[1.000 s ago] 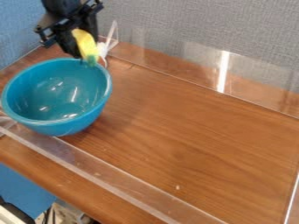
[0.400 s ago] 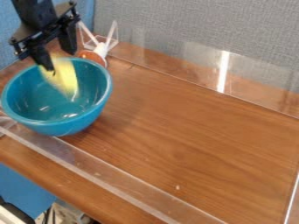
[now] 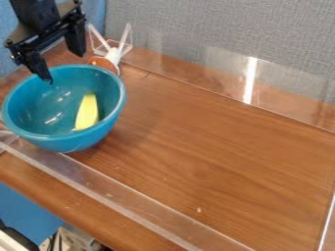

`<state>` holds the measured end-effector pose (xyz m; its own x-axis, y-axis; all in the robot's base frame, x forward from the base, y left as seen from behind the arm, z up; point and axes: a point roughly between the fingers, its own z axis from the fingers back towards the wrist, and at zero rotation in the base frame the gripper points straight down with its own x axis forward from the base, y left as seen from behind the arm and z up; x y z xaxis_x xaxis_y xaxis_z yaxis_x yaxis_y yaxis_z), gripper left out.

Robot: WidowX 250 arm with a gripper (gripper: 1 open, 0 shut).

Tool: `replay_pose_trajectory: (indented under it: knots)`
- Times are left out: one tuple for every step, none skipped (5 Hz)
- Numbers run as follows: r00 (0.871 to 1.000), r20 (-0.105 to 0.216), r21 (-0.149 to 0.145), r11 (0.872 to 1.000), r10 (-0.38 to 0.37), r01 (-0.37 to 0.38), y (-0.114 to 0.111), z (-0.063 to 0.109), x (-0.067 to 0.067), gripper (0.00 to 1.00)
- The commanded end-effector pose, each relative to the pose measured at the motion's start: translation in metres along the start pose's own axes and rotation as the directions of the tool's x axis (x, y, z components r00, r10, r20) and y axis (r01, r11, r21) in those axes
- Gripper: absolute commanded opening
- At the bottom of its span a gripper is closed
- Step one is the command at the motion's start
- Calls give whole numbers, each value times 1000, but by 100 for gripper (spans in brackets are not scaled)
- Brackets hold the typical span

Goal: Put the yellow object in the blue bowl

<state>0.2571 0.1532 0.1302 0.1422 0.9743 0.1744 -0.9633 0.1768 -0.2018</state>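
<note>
Since small curved yellow banana-shaped toy (image 3: 86, 112) is seen inside glossy teal-blue bowl (image 3: 39, 130) — black gripper (image 3: 55, 57) is spread above, nothing pinched.

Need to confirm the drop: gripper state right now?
Gripper: open, holding nothing; the yellow object lies inside the blue bowl.

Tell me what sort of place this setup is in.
Most likely a lab test bench, not a home: a wooden tabletop fenced by clear acrylic walls, a black robot hand above a blue bowl holding a yellow toy.
</note>
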Motion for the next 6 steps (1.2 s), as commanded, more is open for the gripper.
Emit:
replay_pose_trajectory:
  knots:
    - [999, 48, -52, 998, -18, 21, -10, 16, 1, 100]
    - [998, 51, -54, 998, -30, 33, -13, 16, -2, 100]
    - [997, 56, -55, 997, -43, 46, -14, 16, -5, 100]
    - [996, 66, -60, 996, -61, 65, -17, 19, -7, 100]
    - [994, 75, -65, 995, -76, 81, -19, 22, -8, 100]
    - [993, 83, -67, 994, -86, 92, -20, 22, -10, 100]
